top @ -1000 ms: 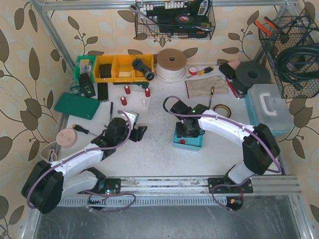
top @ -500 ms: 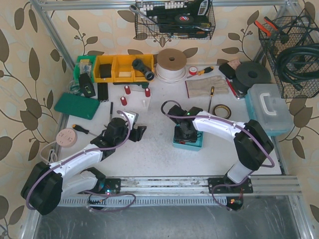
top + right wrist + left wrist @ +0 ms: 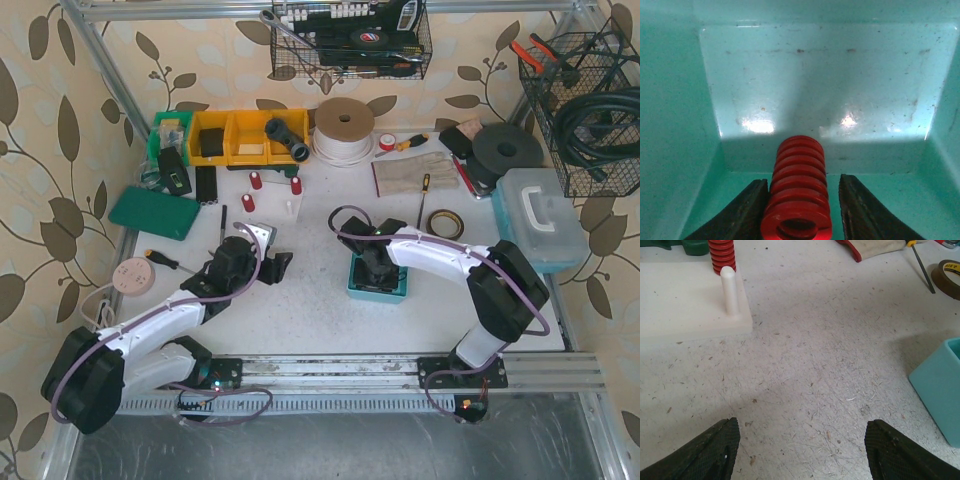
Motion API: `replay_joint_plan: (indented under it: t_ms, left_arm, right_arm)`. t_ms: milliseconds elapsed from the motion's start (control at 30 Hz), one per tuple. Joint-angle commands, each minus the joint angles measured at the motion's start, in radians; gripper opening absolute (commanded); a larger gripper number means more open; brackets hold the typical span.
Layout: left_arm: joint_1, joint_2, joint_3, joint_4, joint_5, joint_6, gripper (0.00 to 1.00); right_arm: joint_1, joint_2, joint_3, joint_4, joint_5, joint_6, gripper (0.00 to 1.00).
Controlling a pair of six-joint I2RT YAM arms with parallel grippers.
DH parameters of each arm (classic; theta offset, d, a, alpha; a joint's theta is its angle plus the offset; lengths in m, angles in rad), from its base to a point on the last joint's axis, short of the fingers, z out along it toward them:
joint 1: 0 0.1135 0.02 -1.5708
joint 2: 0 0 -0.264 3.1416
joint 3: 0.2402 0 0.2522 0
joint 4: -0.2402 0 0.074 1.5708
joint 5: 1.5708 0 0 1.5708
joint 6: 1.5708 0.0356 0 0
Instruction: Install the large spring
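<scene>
A large red spring lies on the floor of a teal bin, its open end toward the camera. My right gripper is down inside the bin with one finger on each side of the spring. The left finger touches it and the right finger stands a little apart. In the top view the right gripper hides the spring. A white block with an upright white peg sits behind my open, empty left gripper. The left gripper hovers low over the table.
Three smaller red springs stand on the white block, and one shows in the left wrist view. A tape roll, a screwdriver, a cloth and a clear case lie to the right. Yellow bins line the back.
My right gripper has dropped into the teal bin and now covers the red spring that showed there before. The left arm has not moved.
</scene>
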Motion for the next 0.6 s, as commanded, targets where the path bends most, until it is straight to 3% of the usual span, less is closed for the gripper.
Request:
replay_joint_plan:
  t_ms: [0, 267, 567]
  left_arm:
    - [-0.007, -0.043, -0.008, -0.012, -0.023, 0.022, 0.72]
    - [-0.007, -0.051, -0.009, -0.017, -0.031, 0.023, 0.72]
    - [-0.006, -0.034, -0.003, -0.018, -0.032, 0.021, 0.76]
  right_arm:
    - [0.006, 0.006, -0.028, 0.009, -0.002, 0.039, 0.39]
    - [0.002, -0.040, -0.015, 0.000, 0.085, 0.031, 0.18]
    - [-0.026, -0.085, 0.012, -0.003, 0.141, -0.073, 0.12]
